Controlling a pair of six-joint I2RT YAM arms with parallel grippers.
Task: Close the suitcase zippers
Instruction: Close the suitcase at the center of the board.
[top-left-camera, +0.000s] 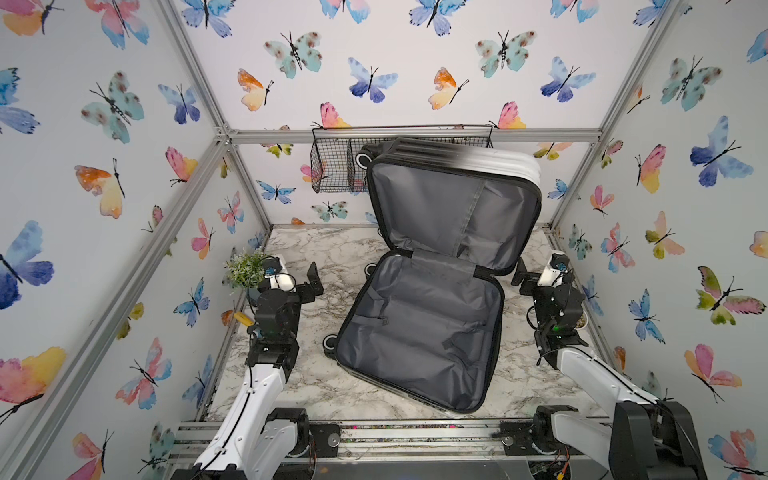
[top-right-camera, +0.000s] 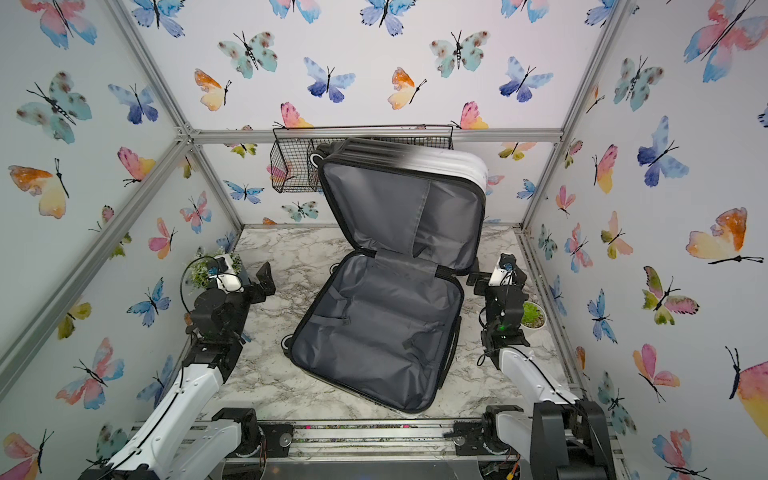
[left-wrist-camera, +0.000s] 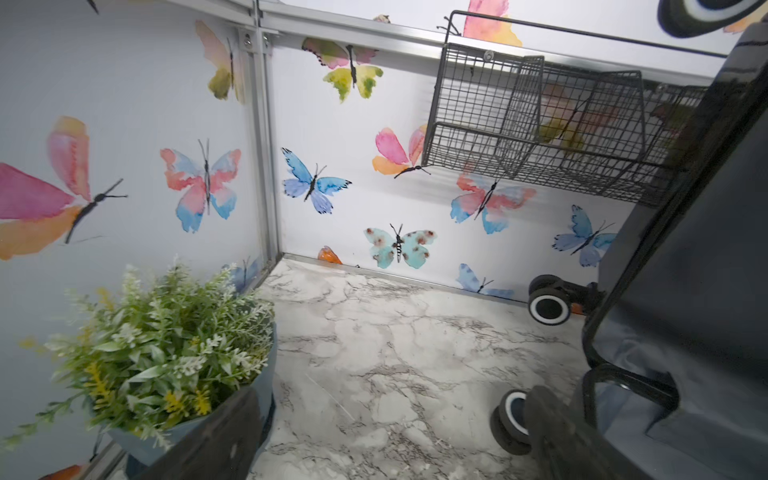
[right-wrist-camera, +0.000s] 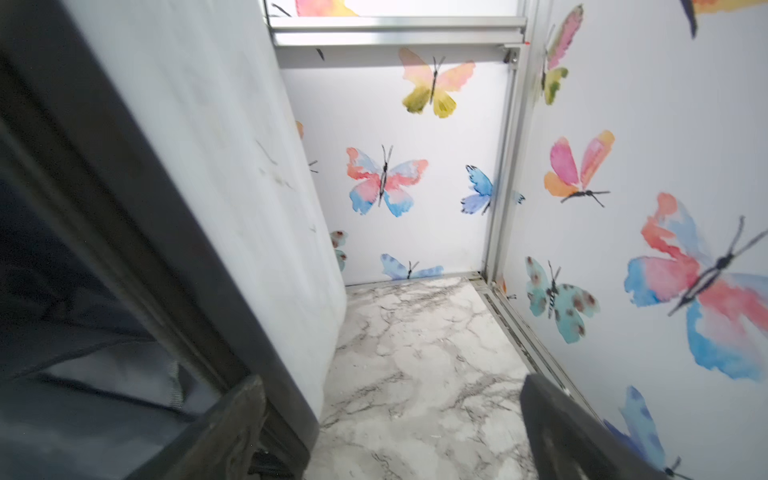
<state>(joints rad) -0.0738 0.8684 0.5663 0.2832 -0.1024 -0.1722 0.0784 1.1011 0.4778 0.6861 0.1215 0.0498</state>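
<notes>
The suitcase (top-left-camera: 419, 332) lies wide open in the middle of the marble table in both top views, grey lining up. Its lid (top-left-camera: 449, 208) stands tilted, leaning back. The black zippers (top-left-camera: 496, 332) edge both halves; I cannot make out their pulls. My left gripper (top-left-camera: 309, 282) is open to the left of the case near the hinge, empty. In the left wrist view its fingers (left-wrist-camera: 224, 436) frame bare table and a wheel (left-wrist-camera: 511, 419). My right gripper (top-left-camera: 521, 276) is open by the lid's right corner. One of its fingers (right-wrist-camera: 232, 424) is close to the white shell (right-wrist-camera: 208, 166).
A potted plant (top-left-camera: 247, 270) stands right behind the left arm. A black wire basket (top-left-camera: 336, 166) hangs on the back wall behind the lid. A small plant in a white pot (top-right-camera: 532, 316) sits beside the right arm. Butterfly-papered walls with aluminium posts enclose the table.
</notes>
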